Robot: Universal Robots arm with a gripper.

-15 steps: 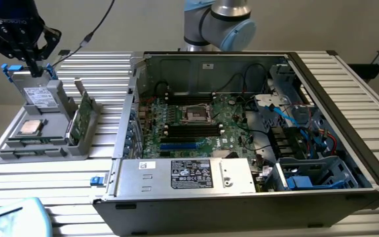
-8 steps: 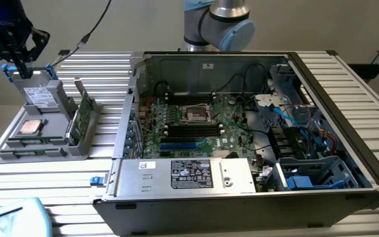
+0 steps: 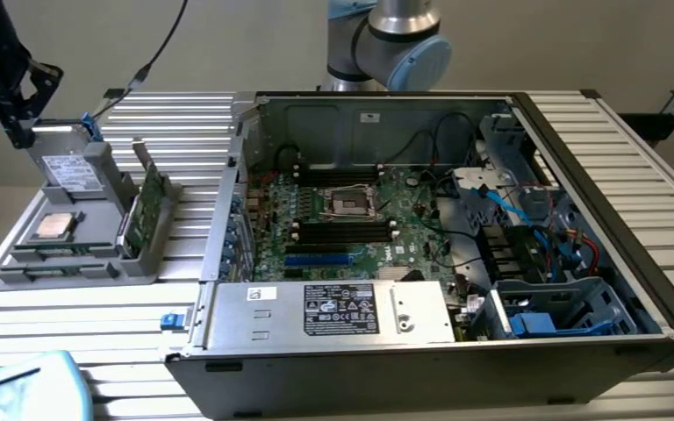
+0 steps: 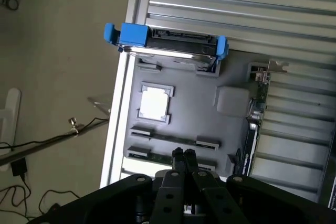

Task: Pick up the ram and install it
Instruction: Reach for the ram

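Observation:
The ram (image 3: 52, 255) lies flat near the front of a grey parts tray (image 3: 32, 276) on the table, at the exterior view's left. In the wrist view the ram (image 4: 173, 138) is a dark stick held between two grey clips. My gripper (image 3: 17, 133) hangs above the near part of the tray, in front of the hard drive. Its black fingers (image 4: 184, 154) are pressed together with nothing between them, well above the ram. The open computer case (image 3: 618, 210) shows the motherboard with its black memory slots (image 3: 343, 230).
The tray also holds a silver processor chip (image 3: 53, 226), a hard drive in a blue caddy (image 4: 168, 43) and a green card standing on edge (image 3: 146, 210). A power supply (image 3: 331, 309) fills the case's front. Cables run on the floor beside the table.

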